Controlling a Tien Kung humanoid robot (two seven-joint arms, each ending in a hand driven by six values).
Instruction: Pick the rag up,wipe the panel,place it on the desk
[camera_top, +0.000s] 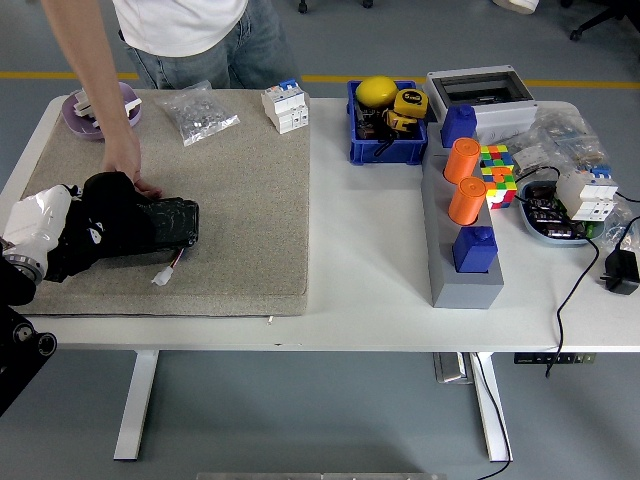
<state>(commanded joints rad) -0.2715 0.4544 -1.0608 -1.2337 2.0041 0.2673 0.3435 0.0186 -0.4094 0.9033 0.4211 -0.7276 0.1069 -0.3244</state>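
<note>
- Left hand (112, 212) comes in from the left edge and lies on top of the panel (160, 224); it is white, and whether its fingers are curled, spread or holding anything cannot be told.
- Rag: no cloth can be made out for certain, so where it is cannot be told.
- Panel is dark, lies flat on the mat (230, 200) near its left front part; its left half is hidden under the hand, only the right end shows.
- Small white plug (160, 278) on a thin wire lies just in front of the panel.
- Person stands at the far side, cut off at the picture's top; their hand (128, 165) reaches down and touches the panel's far edge, fingertips partly hidden behind the robot's hand.
- Right hand is out of view.
</note>
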